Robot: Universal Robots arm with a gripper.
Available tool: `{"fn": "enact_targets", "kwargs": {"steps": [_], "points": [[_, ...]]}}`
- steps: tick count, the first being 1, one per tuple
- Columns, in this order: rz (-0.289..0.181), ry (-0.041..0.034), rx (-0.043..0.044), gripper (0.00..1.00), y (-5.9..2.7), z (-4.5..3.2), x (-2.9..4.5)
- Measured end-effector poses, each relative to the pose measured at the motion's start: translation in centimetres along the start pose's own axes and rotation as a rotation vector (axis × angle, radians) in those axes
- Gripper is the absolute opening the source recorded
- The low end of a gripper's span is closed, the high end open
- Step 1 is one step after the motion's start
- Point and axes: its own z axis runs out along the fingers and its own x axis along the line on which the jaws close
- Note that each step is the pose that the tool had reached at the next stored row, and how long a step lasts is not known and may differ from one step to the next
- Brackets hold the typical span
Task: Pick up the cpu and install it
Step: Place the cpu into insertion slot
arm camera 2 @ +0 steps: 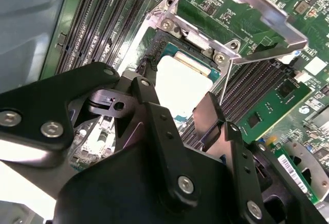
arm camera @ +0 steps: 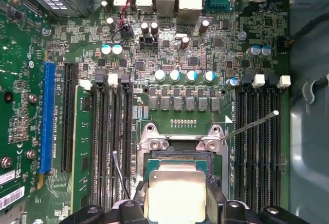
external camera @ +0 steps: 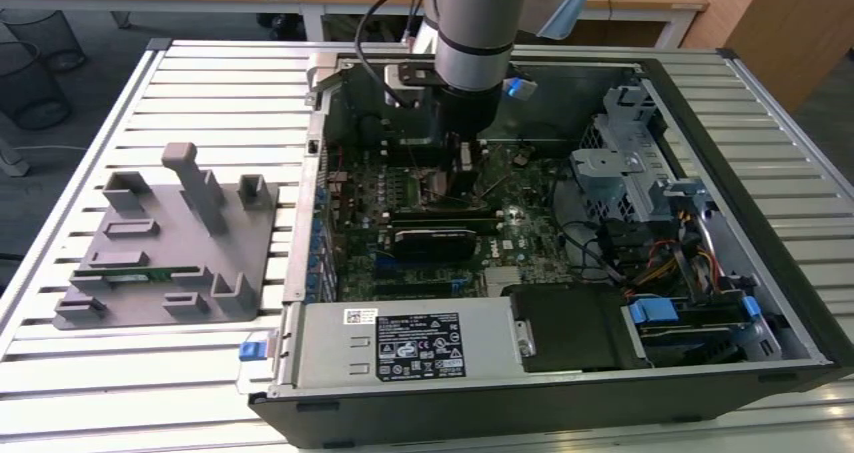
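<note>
Silver cpu (arm camera: 177,196) — straddled by the gripper (arm camera 2: 179,112) — at the socket (arm camera: 154,143)

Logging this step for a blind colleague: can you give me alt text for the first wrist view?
A flat square silver-topped cpu lies in or just above the open metal-framed socket on the green motherboard, with the black gripper straddling it. Black memory slots run along both sides.

Exterior view high, wrist views close over socket (arm camera: 154,143) (arm camera 2: 167,24)
</note>
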Motion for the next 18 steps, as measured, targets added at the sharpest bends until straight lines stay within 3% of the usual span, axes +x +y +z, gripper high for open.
{"fn": "enact_targets", "kwargs": {"steps": [18], "points": [[-0.007,-0.0015,-0.0002,0.53,0.09,0.89,-0.40]]}}
